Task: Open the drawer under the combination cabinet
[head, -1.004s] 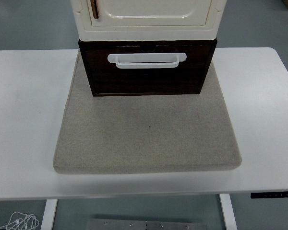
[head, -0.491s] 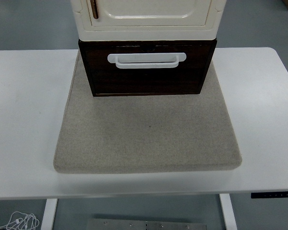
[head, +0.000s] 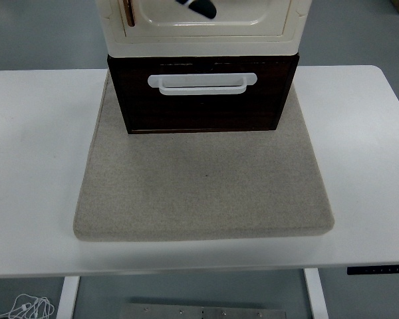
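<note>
Drawer (head: 203, 109): dark brown, directly under the cream cabinet at the far middle of the table. Its front sits about level with the cabinet's front, so you see nothing of its inside.
Table (head: 33, 166): white, and it spans nearly the full width of your view.
Mat (head: 203, 193): one beige felt-like pad lying flat on the table. The drawer unit stands on its far part, and the near part is bare.
Cabinet (head: 206, 36): one cream unit stacked on the drawer, cut off by the top edge. Its door is shut, so you cannot see any contents.
Drawer handle (head: 202, 84): one white bar running across the upper part of the drawer front.
Door handle (head: 129, 13): one slim copper-coloured pull, upright at the door's left side.
Dark shape (head: 202, 8): a small black form with a black tip and a thin pale band further up, in front of the cabinet door at the top edge. It is the tip of your left hand's fingers.
Hands: only the tip of your left hand's fingers is in your view, so finger state cannot be told.
Control panel (head: 379, 270): a small black strip on the table's near edge, at the right.
Cable (head: 26, 307): a white coil on the floor at lower left.
</note>
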Controlling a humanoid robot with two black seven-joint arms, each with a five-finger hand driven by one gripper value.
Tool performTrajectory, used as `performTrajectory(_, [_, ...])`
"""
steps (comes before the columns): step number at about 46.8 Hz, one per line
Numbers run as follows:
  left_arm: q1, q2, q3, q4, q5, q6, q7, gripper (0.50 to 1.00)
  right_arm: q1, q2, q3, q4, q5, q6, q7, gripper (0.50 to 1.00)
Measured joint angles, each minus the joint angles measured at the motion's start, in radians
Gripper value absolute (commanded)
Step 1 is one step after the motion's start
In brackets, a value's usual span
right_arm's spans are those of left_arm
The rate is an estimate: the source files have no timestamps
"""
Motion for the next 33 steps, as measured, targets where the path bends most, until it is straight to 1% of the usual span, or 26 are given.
performTrajectory(6, [0.000,0.000,0.079,-0.042,0.048,-0.003,0.067,1.000,0.000,0.000,0.000,0.000,0.000,0.000,0.000,0.928])
performTrajectory(12, [0.001,0.000,0.126,-0.056,0.093,-0.003,0.099,1.000,0.000,0.000,0.000,0.000,0.000,0.000,0.000,0.928])
performTrajectory(14, [0.003,-0.002,0.133,-0.056,0.100,-0.002,0.117,1.000,0.000,0.000,0.000,0.000,0.000,0.000,0.000,0.926])
performTrajectory(16, [0.004,-0.005,0.139,-0.056,0.101,0.002,0.140,1.000,0.000,0.000,0.000,0.000,0.000,0.000,0.000,0.926])
performTrajectory(20, [0.016,-0.013,0.143,-0.058,0.096,0.014,0.205,1.000,0.000,0.000,0.000,0.000,0.000,0.000,0.000,0.926])
performTrajectory(24, [0.032,-0.025,0.143,-0.058,0.090,0.023,0.248,1.000,0.000,0.000,0.000,0.000,0.000,0.000,0.000,0.928])
performTrajectory(27, [0.039,-0.034,0.143,-0.055,0.088,0.028,0.261,1.000,0.000,0.000,0.000,0.000,0.000,0.000,0.000,0.926])
performTrajectory(33, [0.042,-0.053,0.168,-0.050,0.088,0.059,0.276,1.000,0.000,0.000,0.000,0.000,0.000,0.000,0.000,0.928])
